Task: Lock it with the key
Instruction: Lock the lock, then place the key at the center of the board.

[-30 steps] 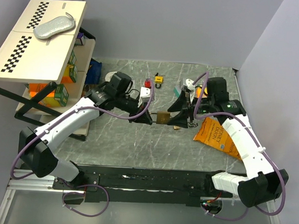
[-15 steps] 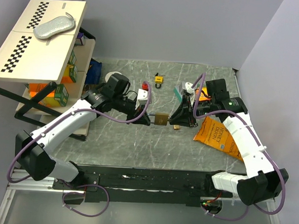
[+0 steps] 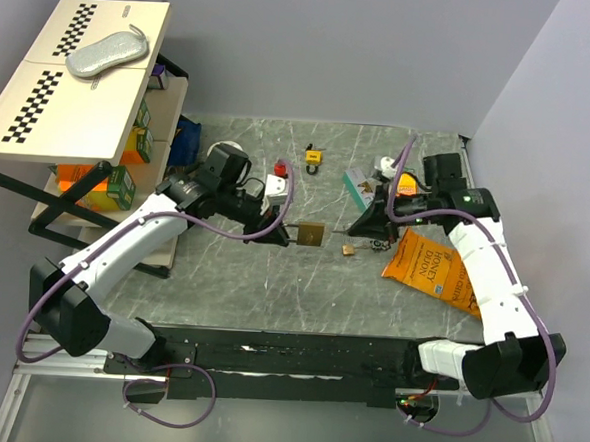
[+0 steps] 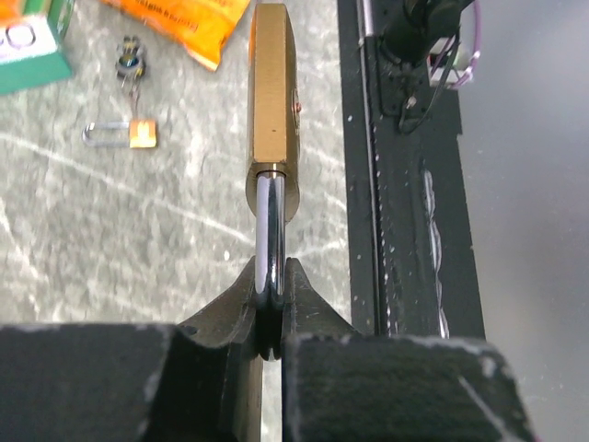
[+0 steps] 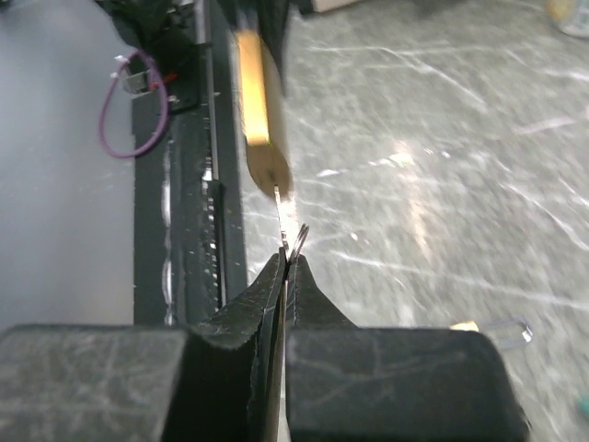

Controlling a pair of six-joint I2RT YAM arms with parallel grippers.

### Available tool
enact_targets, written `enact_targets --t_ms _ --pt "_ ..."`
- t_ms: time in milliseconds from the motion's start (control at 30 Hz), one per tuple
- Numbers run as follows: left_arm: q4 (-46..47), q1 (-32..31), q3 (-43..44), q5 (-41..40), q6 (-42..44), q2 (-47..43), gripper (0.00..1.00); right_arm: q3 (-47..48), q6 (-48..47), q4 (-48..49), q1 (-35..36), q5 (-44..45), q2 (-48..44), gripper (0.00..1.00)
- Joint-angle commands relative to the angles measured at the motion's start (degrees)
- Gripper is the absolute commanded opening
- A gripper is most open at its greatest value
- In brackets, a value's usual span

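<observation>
Pinching the key [image 5: 280, 210], right gripper [image 5: 286, 269] is addressing the padlock [image 4: 272, 101] end-on; left gripper [image 4: 270, 308] is clamping it by the shackle [image 4: 268, 230]. Key wants keeping square while entering.

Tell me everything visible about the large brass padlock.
The brass padlock has a flat golden body and a silver shackle. It is held clear of the grey marbled table, edge-on to both wrist cameras. The left gripper pinches the shackle; the key in the right gripper points at the body's far end.
</observation>
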Motion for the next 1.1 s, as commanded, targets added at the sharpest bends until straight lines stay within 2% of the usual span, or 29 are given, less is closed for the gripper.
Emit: enact_targets --t_ms 0,100,233,333,433,633,733,900,1000,1067 --pt "-1.4 2.1 1.5 4.7 4.9 -2.2 0.01 4.2 -6.8 -7.0 -5.4 -1.1 1.6 0.00" --pt "-2.1 3.1 0.8 4.8 5.2 -2.3 0.01 3.0 -7.0 -6.2 -5.6 0.3 3.3 0.00" --pt "0.2 3.9 -0.9 4.5 3.2 -2.4 0.01 -4.9 10.9 10.9 -2.3 9.2 6.2 0.00" --pt "1.8 4.3 -2.2 3.3 1.5 -2.4 0.01 -8.2 18.9 16.4 1.9 15.3 10.8 0.00" --pt "2.7 5.2 -3.6 2.0 0.6 -2.6 0.01 -9.2 24.7 18.6 4.7 17.3 15.5 0.00" --pt "4.0 6.9 -6.3 2.2 -2.3 -3.0 0.01 -9.9 35.3 29.4 8.5 20.2 25.8 0.00" --pt "4.2 7.1 -7.1 2.1 -2.7 -3.2 0.01 -8.1 37.9 31.7 9.3 20.5 31.6 0.00" --pt "2.8 7.6 -7.1 1.7 -2.0 -3.4 0.01 -3.7 36.4 31.1 9.8 23.5 39.8 0.00" --pt "2.7 7.6 -7.8 1.5 -1.7 -3.8 0.01 -4.1 36.5 33.7 9.8 24.1 40.4 0.00" --pt "3.1 7.7 -8.3 1.5 -2.2 -4.1 0.01 -3.7 36.6 33.8 9.8 24.1 41.1 0.06"
